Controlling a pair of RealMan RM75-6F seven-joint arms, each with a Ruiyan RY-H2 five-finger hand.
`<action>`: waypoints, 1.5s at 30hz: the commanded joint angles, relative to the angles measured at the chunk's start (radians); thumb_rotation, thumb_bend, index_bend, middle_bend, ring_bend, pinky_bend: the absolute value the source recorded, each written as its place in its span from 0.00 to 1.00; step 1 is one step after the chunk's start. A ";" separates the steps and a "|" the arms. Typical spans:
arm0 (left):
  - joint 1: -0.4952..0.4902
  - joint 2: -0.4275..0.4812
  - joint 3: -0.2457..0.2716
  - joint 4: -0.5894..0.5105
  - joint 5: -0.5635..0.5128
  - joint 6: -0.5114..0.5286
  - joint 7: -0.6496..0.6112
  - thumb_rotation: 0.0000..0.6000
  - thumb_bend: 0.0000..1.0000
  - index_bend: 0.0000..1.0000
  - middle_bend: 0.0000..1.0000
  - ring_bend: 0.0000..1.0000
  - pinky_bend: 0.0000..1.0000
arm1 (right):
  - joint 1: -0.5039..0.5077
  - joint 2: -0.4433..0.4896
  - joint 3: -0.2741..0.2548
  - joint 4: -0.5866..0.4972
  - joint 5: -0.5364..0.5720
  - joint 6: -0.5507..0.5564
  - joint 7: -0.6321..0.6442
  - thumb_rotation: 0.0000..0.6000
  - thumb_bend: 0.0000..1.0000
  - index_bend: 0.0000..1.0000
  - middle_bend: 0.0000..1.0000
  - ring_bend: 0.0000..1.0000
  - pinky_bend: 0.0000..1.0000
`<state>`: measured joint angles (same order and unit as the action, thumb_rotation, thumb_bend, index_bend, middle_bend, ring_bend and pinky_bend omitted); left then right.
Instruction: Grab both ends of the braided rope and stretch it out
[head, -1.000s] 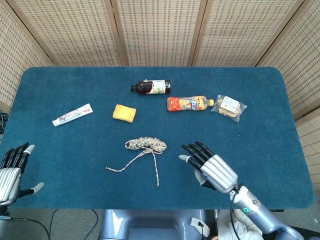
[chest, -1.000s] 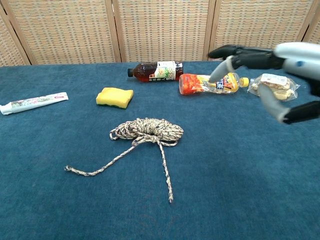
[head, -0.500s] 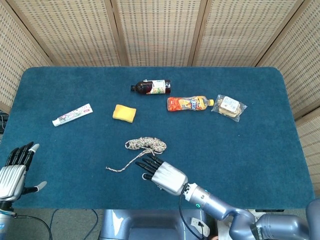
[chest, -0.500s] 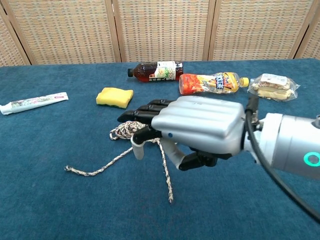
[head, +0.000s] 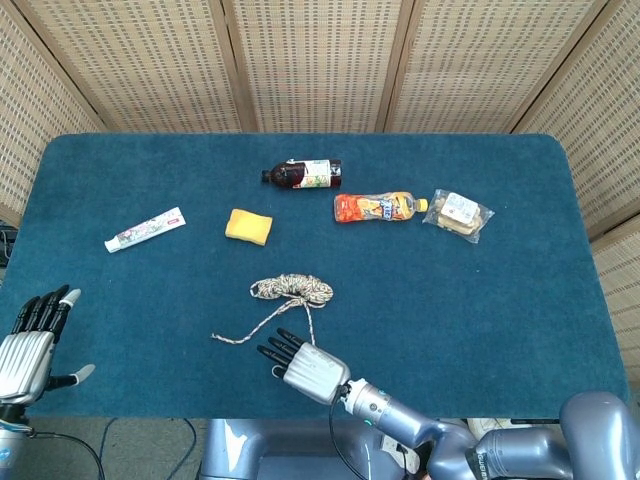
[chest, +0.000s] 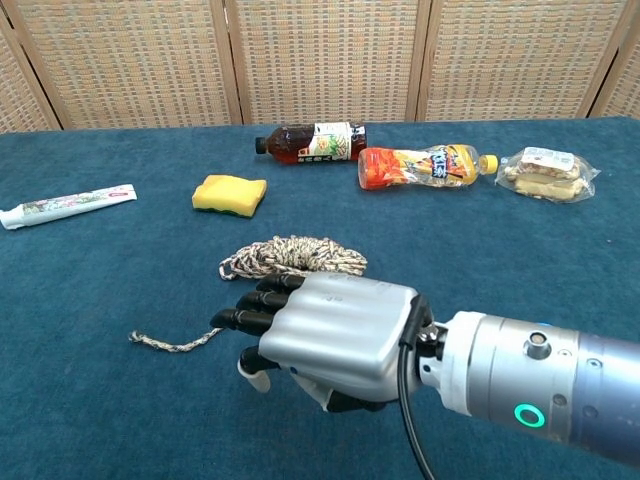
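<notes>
I see dark tea bottle (head: 302, 174) lying flat, orange drink bottle (head: 383, 207) beside wrapped snack pack (head: 459, 215), yellow sponge (head: 248, 225), toothpaste tube (head: 145, 229) far left, blue tablecloth (head: 520, 300).

Silver-backed right hand (chest: 320, 335), black fingers (chest: 262, 303), seemingly grey forearm.

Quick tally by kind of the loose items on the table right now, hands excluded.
Bottles: 2 (dark drink bottle, orange drink bottle)
Braided rope: 1
Toothpaste tube: 1
Yellow sponge: 1
Wrapped snack pack: 1
Total: 6
</notes>
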<state>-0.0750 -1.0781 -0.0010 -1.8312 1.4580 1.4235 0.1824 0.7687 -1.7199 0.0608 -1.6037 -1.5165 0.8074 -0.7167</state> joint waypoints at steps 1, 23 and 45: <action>0.000 -0.002 0.000 0.000 -0.002 -0.001 0.002 1.00 0.00 0.00 0.00 0.00 0.00 | 0.002 -0.016 -0.011 0.019 0.005 0.002 -0.030 1.00 1.00 0.35 0.00 0.00 0.00; -0.004 -0.009 0.001 -0.001 -0.011 -0.006 0.019 1.00 0.00 0.00 0.00 0.00 0.00 | -0.009 -0.004 -0.059 0.085 0.043 0.029 -0.182 1.00 1.00 0.43 0.00 0.00 0.00; -0.006 -0.022 0.001 -0.004 -0.019 -0.005 0.051 1.00 0.00 0.00 0.00 0.00 0.00 | -0.039 0.084 -0.082 0.120 0.097 0.076 -0.288 1.00 1.00 0.45 0.00 0.00 0.00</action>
<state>-0.0807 -1.0998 0.0005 -1.8351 1.4389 1.4185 0.2332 0.7317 -1.6411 -0.0223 -1.4886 -1.4244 0.8767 -0.9933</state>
